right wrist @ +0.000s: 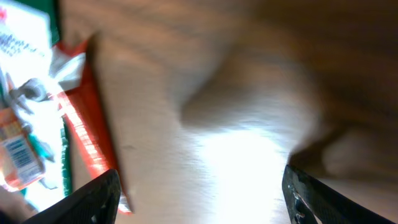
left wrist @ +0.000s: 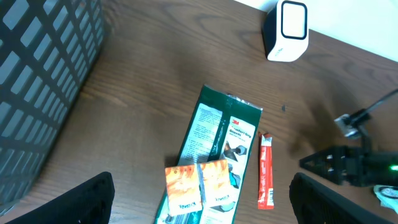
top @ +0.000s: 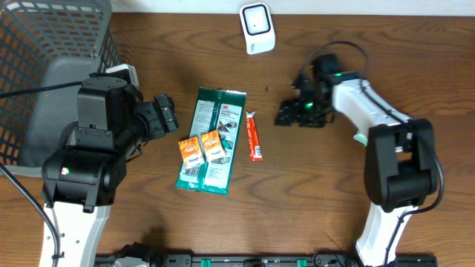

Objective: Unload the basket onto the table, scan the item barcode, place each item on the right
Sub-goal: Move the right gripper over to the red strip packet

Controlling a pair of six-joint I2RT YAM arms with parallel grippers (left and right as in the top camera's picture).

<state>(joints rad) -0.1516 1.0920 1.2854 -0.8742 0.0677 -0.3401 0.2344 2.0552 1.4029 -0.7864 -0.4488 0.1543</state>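
A green 3M pack (top: 215,119) lies flat mid-table with two orange packets (top: 202,150) on its lower part. A red stick packet (top: 254,136) lies just right of it. The white scanner (top: 257,28) stands at the table's far edge. My left gripper (top: 172,116) is open, left of the pack; in its wrist view it (left wrist: 202,205) frames the orange packets (left wrist: 199,185) and the red stick (left wrist: 266,171) from above. My right gripper (top: 282,116) is open, right of the red stick, with bare wood between its jaws (right wrist: 202,199). The red stick (right wrist: 87,124) shows blurred by its left finger.
A grey wire basket (top: 44,44) fills the far left corner, close behind my left arm. The scanner (left wrist: 286,30) also shows at the top of the left wrist view. Brown wooden table (top: 312,193) stretches in front of the items.
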